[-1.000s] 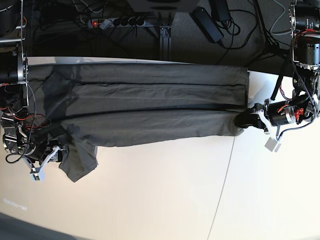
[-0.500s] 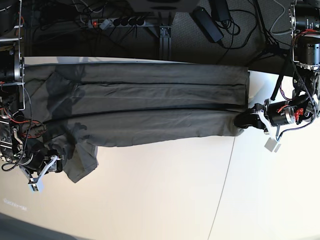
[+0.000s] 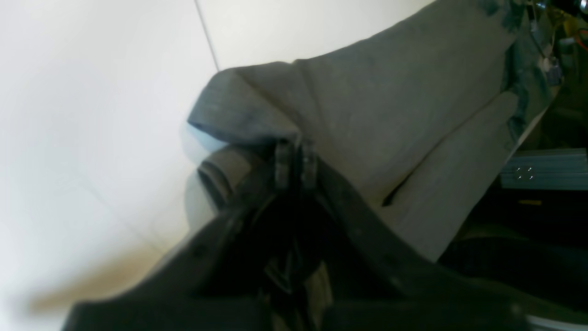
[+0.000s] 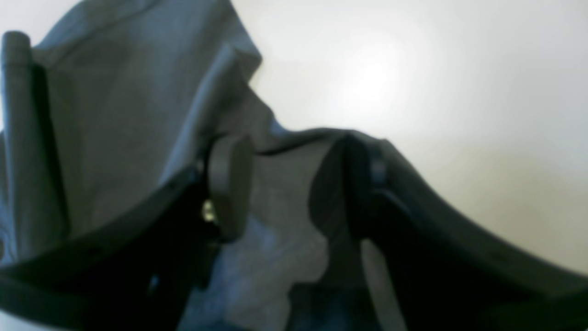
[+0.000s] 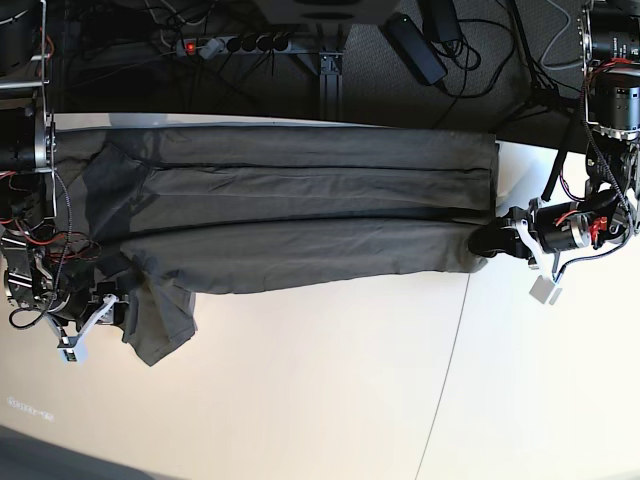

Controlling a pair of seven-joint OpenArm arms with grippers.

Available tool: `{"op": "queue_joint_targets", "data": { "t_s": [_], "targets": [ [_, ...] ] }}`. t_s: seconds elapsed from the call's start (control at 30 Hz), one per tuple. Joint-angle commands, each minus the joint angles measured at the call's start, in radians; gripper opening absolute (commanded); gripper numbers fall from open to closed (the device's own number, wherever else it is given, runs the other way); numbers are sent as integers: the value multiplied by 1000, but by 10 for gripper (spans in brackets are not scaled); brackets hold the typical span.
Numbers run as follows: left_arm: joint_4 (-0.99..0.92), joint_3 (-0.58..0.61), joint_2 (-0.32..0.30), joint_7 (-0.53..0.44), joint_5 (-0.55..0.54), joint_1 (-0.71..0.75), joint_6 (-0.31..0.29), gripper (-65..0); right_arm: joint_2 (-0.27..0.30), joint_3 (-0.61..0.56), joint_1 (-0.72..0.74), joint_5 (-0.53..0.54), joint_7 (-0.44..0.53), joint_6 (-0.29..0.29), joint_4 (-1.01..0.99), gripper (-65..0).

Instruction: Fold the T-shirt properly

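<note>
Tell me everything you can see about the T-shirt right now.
The T-shirt is dark olive-grey, plain, soft-looking cloth, stretched as a long band across the far side of the white table. Lengthwise folds run along it. One sleeve hangs toward the camera at the base view's left end. The left gripper is shut on a bunched corner at the other end. The right gripper is open, with cloth lying between its fingers.
</note>
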Motion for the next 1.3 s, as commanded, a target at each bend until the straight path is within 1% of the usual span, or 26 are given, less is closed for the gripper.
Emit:
{"op": "queue_joint_targets", "data": {
  "t_s": [0.0,0.17,0.2,0.23,0.3,0.37,0.4,0.47,0.57,0.67,0.77,0.83,1.0,1.17,1.27],
  "targets": [
    [14,-6,-17,-15,-21,-22,-1,-650,-9,0,21,-24,-17,91,3,-329],
    [14,-6,-17,-15,-21,-22,-1,-650,-37,0,5,-44,-20,90,4,-331],
    [14,-6,-17,-15,-20,-22,-1,-650,-41,0,3,-43,-20,90,4,-338],
    [14,-6,-17,-15,-21,-22,-1,-650,-43,0,-1,-44,-20,90,4,-360],
    [14,-6,-17,-15,-21,-22,-1,-650,-45,0,-6,-44,-19,90,5,-411],
    [14,-6,-17,-15,-21,-22,-1,-650,-44,0,-7,-60,-17,90,4,-481],
    [14,-6,-17,-15,-21,-22,-1,-650,-44,0,-7,-76,-16,89,5,-527],
    [14,-6,-17,-19,-21,-22,-1,-650,-43,0,-7,-109,-16,87,5,-649],
    [14,-6,-17,-20,-21,-22,-1,-650,-40,0,-6,-137,-16,87,5,-650],
    [14,-6,-17,-22,-21,-22,-1,-650,-29,0,-6,-133,-13,86,13,-650],
    [16,-6,-18,-22,-21,-22,-1,-650,-6,0,-7,-127,-14,87,39,-650],
    [30,-6,-18,-22,-21,-22,-1,-650,20,0,-7,-97,-24,87,66,-650],
    [142,-6,-18,-9,-20,-8,-1,-650,113,1,-32,49,-78,88,198,-650],
    [308,-6,-18,-6,-20,50,-1,-650,210,21,-155,114,-118,87,434,-650],
    [359,-6,-18,-6,-19,76,-1,-650,255,93,-254,159,-152,87,578,-650]
  ]
}}
